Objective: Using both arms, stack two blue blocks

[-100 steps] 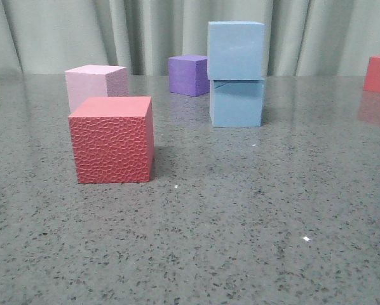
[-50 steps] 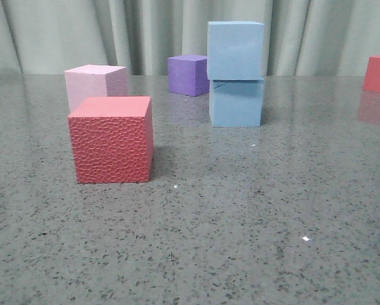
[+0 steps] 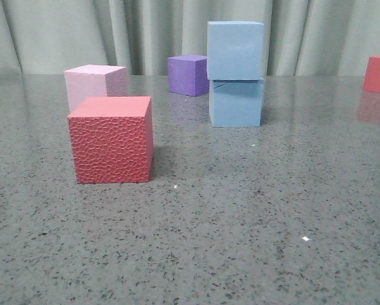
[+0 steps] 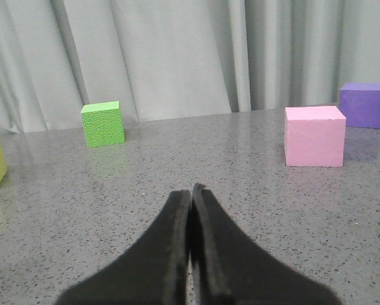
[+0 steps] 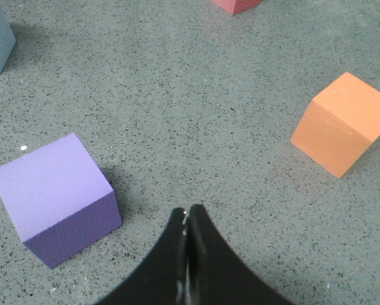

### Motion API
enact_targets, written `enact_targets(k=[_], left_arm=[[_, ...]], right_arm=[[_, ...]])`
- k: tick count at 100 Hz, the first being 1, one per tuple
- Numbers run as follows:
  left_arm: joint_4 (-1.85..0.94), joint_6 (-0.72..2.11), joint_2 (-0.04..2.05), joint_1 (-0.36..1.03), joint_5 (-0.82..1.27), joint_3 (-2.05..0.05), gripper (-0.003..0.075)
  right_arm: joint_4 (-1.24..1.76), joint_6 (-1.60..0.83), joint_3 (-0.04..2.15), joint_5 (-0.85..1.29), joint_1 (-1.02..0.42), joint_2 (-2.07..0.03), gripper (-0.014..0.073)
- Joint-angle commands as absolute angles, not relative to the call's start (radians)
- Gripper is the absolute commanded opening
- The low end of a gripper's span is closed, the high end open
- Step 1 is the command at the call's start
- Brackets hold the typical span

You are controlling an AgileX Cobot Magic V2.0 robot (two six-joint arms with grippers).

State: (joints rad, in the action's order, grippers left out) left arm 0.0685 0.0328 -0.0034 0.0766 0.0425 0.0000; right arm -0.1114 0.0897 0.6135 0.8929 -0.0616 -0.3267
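The left gripper (image 4: pixel 191 190) has its black fingers pressed together on nothing, and so does the right gripper (image 5: pixel 187 213), both low over the speckled grey table (image 3: pixel 241 222). Well apart from them, the upper pale sky-blue foam cube (image 3: pixel 236 50) sits on the lower pale sky-blue foam cube (image 3: pixel 236 102), slightly offset. Being light foam, the stack could probably topple if an arm brushes it or jolts the table.

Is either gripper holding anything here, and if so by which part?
Nothing is held. The left gripper and right gripper are both shut, fingers empty. The blue blocks stand stacked, untouched.
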Motion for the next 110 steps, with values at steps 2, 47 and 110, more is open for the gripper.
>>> enact_targets(k=[2, 47, 110], left_arm=[[0.067, 0.022, -0.036, 0.084, -0.041, 0.042, -0.0019], [0.067, 0.022, -0.036, 0.084, -0.041, 0.042, -0.0019], [0.067, 0.022, -0.036, 0.084, -0.041, 0.042, -0.0019]], right_arm=[[-0.133, 0.083, 0.636, 0.819, -0.060, -0.334, -0.0068], [0.023, 0.083, 0.356, 0.316, -0.060, -0.182, -0.0068], [0.054, 0.083, 0.069, 0.129, -0.022, 0.020, -0.0068]])
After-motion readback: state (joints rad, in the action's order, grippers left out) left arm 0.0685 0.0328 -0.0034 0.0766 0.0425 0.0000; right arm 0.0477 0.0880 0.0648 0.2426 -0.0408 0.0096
